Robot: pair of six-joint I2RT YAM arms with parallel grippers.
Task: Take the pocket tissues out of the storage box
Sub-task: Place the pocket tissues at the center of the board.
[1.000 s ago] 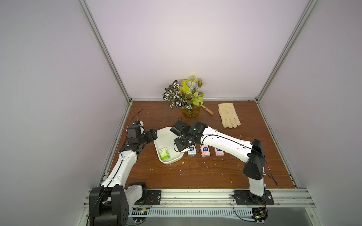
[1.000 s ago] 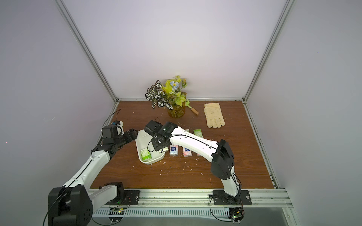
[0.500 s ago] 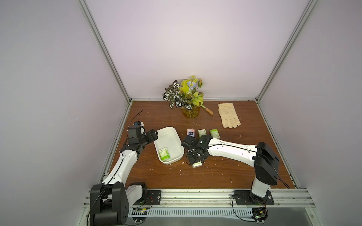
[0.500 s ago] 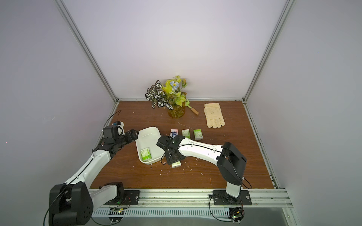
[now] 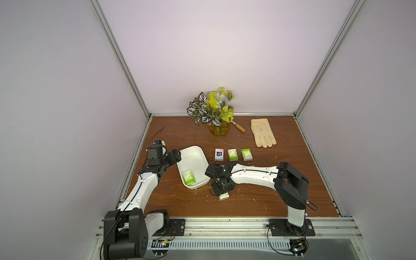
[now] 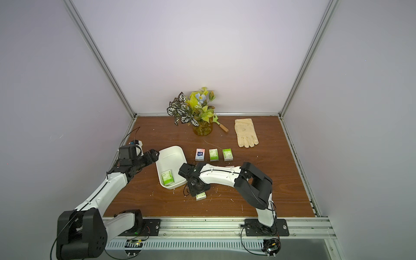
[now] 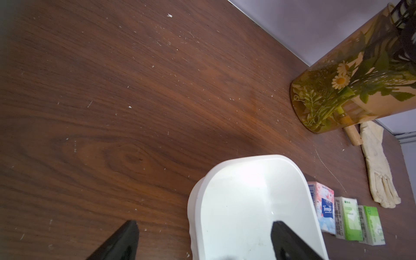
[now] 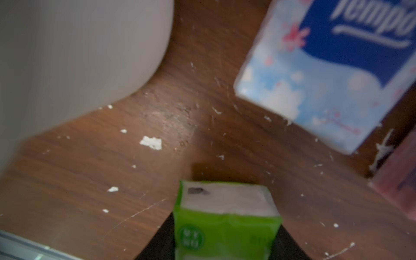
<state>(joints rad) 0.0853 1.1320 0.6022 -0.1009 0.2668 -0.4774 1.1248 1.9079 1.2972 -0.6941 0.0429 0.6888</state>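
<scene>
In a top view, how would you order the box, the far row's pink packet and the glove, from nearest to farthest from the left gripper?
1. Box: right at the left gripper, whose open jaws straddle its left rim.
2. Pink packet: just past the box, at the left end of the row.
3. Glove: far right, towards the back.

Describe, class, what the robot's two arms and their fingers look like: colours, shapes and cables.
The left arm and right arm have smooth white shells, boxy black joints and black bases on a silver rail. Thin black cables run along them. The left gripper has flat, black, tapered fingers.
</scene>
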